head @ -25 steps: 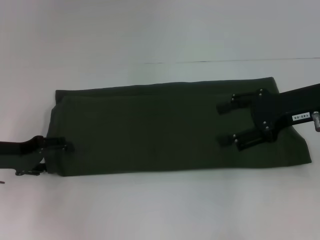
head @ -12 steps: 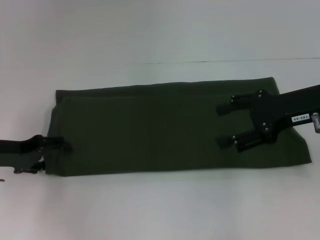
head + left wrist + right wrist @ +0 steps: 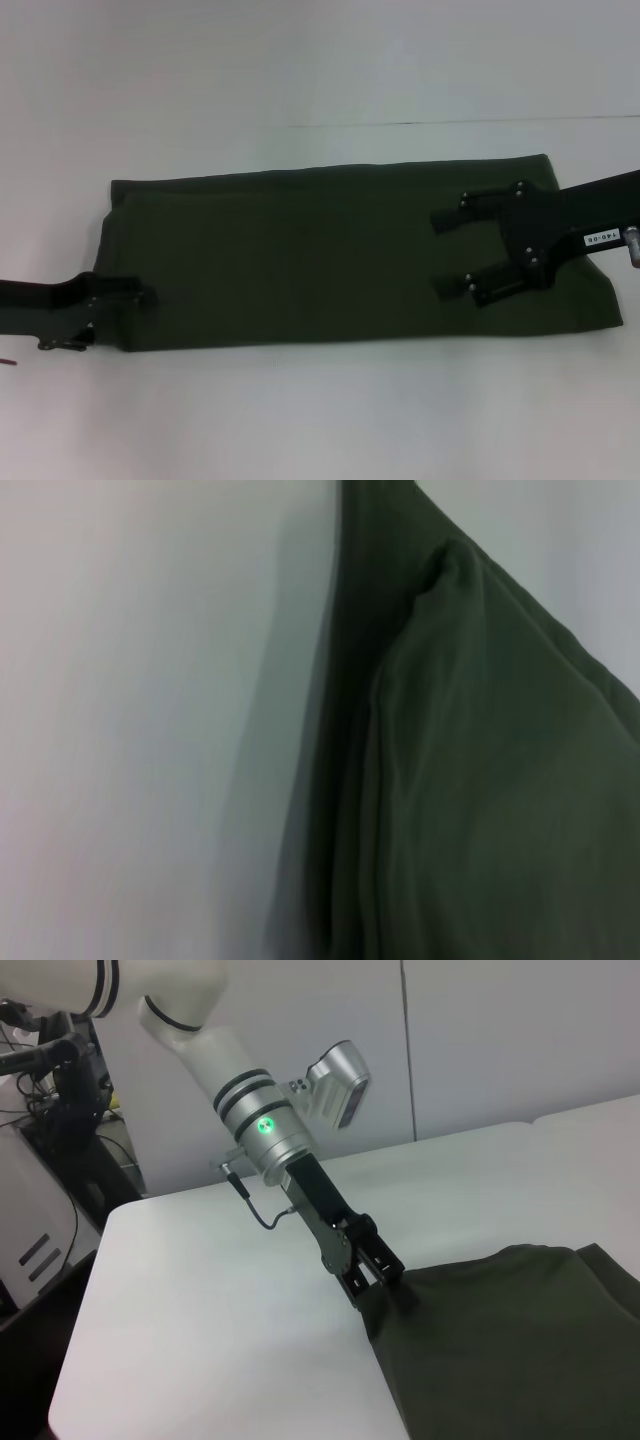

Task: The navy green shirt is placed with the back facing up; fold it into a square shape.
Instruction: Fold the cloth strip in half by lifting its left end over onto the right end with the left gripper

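White counter [image 3: 320, 420] carries the navy green shirt [image 3: 330, 260] as a long folded band, my left pincer [image 3: 135, 295] open at its near-left corner, right pincer [image 3: 455, 250] spread above the right end; I fear layers slipping apart if lifted, and can't see lettering underneath.

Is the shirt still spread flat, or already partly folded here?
Partly folded: the navy green shirt lies as a long band with no sleeves showing, and the left wrist view shows stacked layers at its edge. Not yet square.
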